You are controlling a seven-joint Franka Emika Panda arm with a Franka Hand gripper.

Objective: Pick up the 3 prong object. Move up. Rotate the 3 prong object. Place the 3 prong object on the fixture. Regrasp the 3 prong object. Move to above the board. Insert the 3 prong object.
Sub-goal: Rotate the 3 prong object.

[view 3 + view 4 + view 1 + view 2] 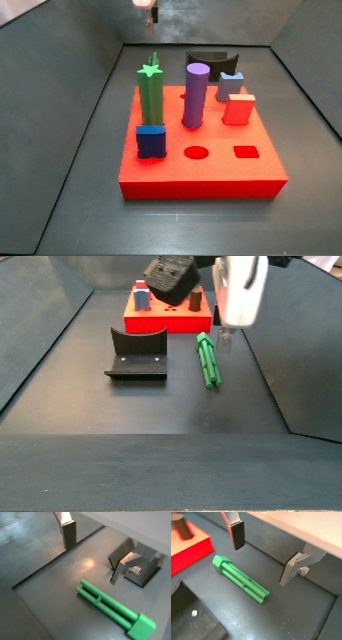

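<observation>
The green 3 prong object [207, 361] lies flat on the dark floor, to the right of the black fixture [138, 354]. Both wrist views show it lengthwise [113, 609] [241, 579]. My gripper [225, 338] hangs open well above the floor and to one side of it, toward the end nearer the board, with nothing between the fingers [236, 534]. In both wrist views the gripper [92, 562] [261, 564] frames bare floor beside the bar. The red board [140, 324] [201, 175] stands beyond. From the far side view only a green sliver of the 3 prong object [152, 58] shows behind the posts.
On the board stand a green star post [150, 95], a purple cylinder [197, 95], a blue block [151, 140] and a red block [238, 108]. Dark walls enclose the floor on both sides. The fixture [207, 62] sits behind the board.
</observation>
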